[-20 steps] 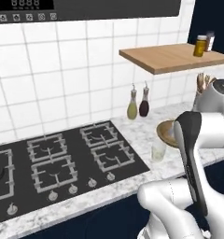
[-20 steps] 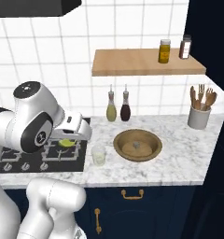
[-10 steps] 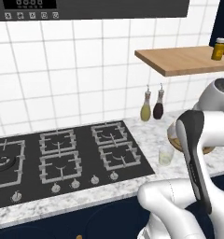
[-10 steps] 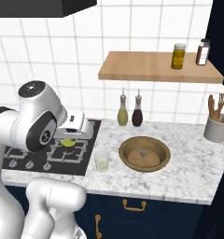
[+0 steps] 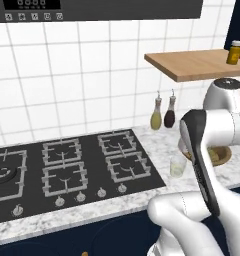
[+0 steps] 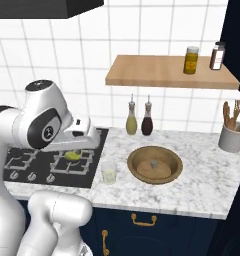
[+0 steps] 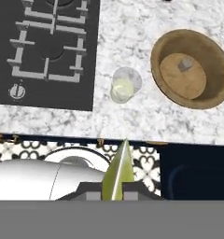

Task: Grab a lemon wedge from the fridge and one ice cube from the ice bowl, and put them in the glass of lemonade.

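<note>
— Where's the lemon wedge (image 7: 117, 173)?
— Clenched in my jaws, up above the counter (image 7: 132, 42).
— And the glass of lemonade (image 7: 124, 85)?
— On the marble, between hob (image 7: 48, 46) and ice bowl (image 7: 192, 69).

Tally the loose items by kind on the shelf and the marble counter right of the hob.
Oil bottles: 2
Shelf jars: 2
Ice bowl: 1
Glass of lemonade: 1
Utensil holder: 1
Total: 7
</note>
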